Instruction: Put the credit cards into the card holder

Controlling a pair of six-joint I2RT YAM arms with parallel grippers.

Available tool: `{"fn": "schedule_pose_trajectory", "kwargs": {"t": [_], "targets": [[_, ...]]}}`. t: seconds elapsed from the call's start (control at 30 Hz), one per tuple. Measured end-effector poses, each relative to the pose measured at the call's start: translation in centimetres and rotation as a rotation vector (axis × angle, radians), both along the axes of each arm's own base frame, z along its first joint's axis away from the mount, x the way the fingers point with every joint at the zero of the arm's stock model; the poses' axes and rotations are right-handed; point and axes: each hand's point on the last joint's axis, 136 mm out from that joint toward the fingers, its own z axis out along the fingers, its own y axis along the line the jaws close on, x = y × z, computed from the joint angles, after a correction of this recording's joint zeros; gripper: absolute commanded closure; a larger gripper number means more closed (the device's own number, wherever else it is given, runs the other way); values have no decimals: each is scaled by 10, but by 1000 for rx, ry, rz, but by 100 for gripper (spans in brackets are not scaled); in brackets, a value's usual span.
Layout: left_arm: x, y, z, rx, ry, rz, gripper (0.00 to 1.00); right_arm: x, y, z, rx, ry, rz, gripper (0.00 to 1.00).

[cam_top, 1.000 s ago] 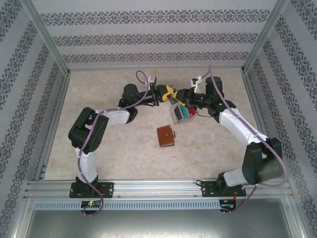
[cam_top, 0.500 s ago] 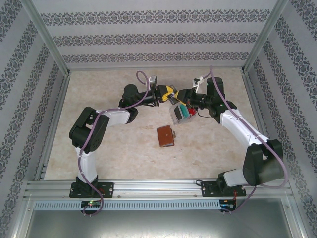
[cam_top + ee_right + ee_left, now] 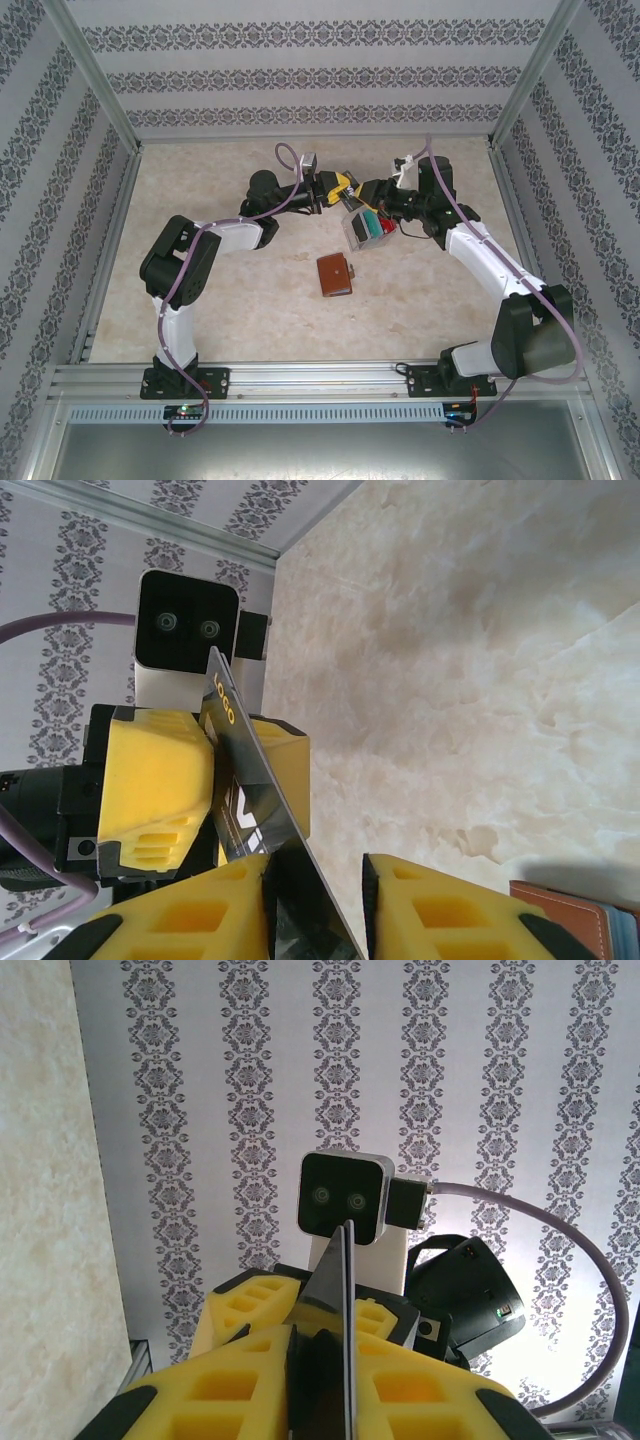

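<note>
Above the far table, dark grey card in mid-air, held on edge, long axis running crosswise between the grippers, "LOGO" end away from the bases. Left fingers closed on the card; right gripper open around it. Holder flat on table, nearer the bases, well apart from the card. Red and teal cards in clear tray just beside right gripper.

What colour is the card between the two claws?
The card is dark grey with gold lettering; the right wrist view shows it best.
</note>
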Motion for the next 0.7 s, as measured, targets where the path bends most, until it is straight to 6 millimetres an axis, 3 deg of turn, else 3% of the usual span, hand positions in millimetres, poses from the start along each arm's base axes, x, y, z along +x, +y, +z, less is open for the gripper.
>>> {"fn": "schedule_pose_trajectory", "kwargs": {"t": [0.2,0.33,0.4,0.47,0.7], "targets": [[0,0,0,0,1,0,81,2,-7,0,-13,2,-30,73],[0,0,-1,0,2,1,82,2,-7,0,-15,-1,-32,78],[1,0,-2,0,7,3,85,2,-8,1,-14,-5,-31,86],[3,0,-6,3,14,5,85,2,-9,4,-13,-14,-35,85],[2,-1,-6,0,20,1,72,0,-12,1,-35,-11,-43,87]]}}
